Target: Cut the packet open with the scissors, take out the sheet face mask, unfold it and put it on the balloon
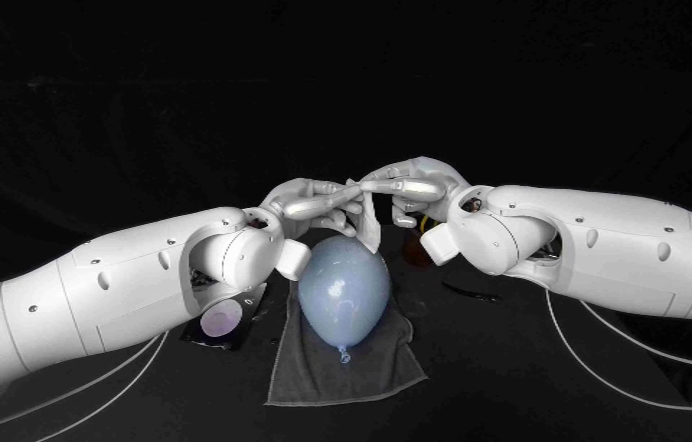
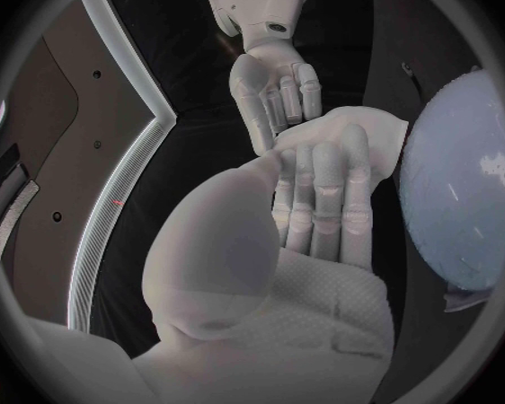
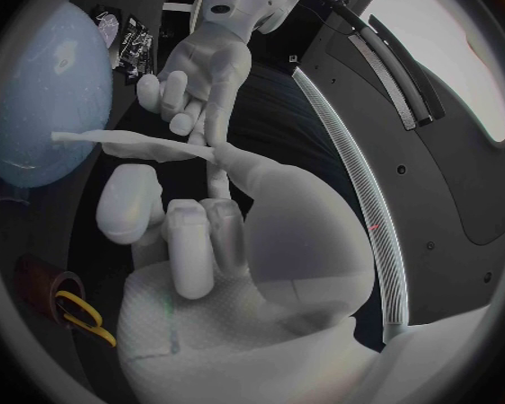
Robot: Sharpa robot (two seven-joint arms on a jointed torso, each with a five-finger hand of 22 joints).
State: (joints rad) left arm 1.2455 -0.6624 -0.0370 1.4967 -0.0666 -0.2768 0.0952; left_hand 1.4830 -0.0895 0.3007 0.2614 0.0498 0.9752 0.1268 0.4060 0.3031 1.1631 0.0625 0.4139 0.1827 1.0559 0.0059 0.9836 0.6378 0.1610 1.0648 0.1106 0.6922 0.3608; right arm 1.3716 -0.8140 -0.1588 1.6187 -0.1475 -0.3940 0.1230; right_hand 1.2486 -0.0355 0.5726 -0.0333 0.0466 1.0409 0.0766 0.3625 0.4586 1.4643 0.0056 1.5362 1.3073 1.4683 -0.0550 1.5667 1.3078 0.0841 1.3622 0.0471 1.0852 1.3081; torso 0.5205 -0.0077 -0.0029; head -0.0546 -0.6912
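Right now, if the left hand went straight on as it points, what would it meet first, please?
The left hand would first meet the sheet face mask at its fingertips; just beyond, apparently, the right hand, though depth is unclear.

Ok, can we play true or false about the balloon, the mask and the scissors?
1. The balloon lies on a grey cloth. True.
2. The sheet mask is spread over the balloon. False: it hangs from the hands, near the balloon's far end.
3. The left hand and the right hand both hold the sheet mask. True.
4. The right hand holds the scissors. False: the yellow-handled scissors sit in a brown holder.
5. The balloon is red. False: it is pale blue.
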